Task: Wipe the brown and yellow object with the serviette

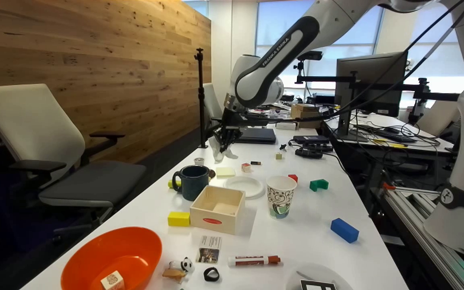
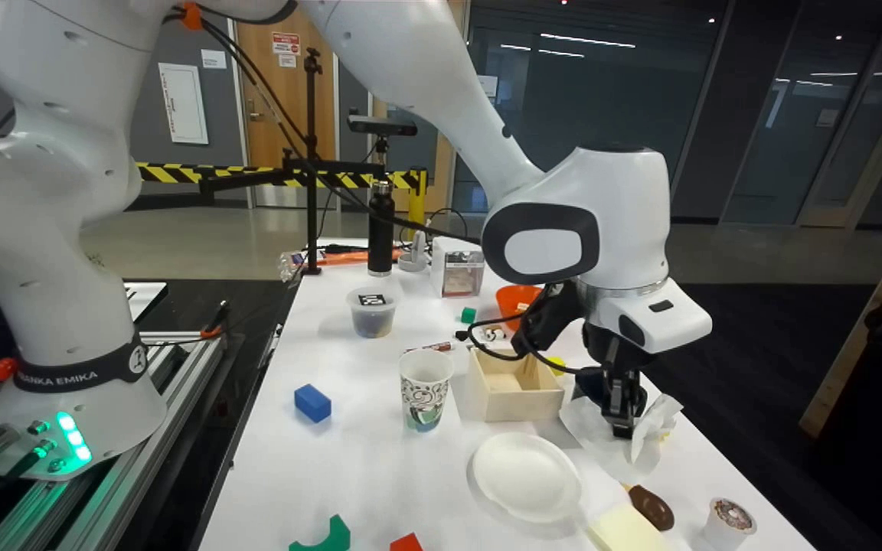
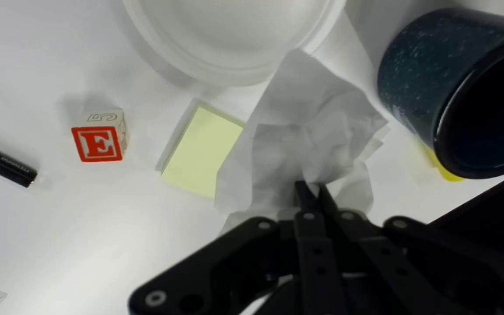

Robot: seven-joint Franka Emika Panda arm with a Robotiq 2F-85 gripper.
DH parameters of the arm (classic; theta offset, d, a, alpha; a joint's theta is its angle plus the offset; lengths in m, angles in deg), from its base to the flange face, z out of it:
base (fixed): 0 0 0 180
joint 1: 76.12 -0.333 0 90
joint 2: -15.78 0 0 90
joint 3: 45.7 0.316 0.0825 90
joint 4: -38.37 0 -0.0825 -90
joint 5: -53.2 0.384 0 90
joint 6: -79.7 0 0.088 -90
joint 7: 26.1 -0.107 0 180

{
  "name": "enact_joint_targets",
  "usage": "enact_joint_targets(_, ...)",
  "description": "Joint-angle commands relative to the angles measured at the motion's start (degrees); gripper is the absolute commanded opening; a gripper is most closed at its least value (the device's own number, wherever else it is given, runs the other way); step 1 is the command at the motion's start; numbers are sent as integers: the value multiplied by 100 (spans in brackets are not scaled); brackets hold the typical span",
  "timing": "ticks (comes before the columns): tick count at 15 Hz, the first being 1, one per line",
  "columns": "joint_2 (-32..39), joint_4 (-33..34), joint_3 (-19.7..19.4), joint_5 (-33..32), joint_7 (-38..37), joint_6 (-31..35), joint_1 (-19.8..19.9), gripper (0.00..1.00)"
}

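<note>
The white tabletop (image 1: 306, 241) is cluttered; above it the fingers (image 2: 624, 402) pinch the serviette (image 3: 278, 164) near the dark mug (image 1: 194, 185). Approach seems the step in hand; next probably comes lowering it onto the brown and yellow object (image 2: 651, 508) beside the pale notepad (image 2: 625, 529), then rubbing.

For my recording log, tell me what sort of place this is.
Likely an office used as a robotics lab: an office chair, a computer monitor and a robot arm show it.
</note>
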Motion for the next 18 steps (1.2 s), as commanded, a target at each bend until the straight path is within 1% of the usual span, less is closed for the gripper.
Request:
enact_joint_targets(1, 391, 432, 28, 224, -199, 123, 37, 1)
enact_joint_targets(4, 603, 610, 16, 268, -307, 319, 70, 1)
enact_joint_targets(6, 705, 647, 63, 413, -377, 597, 118, 1)
enact_joint_targets(8, 786, 644, 24, 450, -412, 764, 83, 1)
enact_joint_targets(12, 934, 660, -70, 406, -525, 849, 31, 1)
enact_joint_targets(18, 1102, 610, 24, 441, -428, 1221, 35, 1)
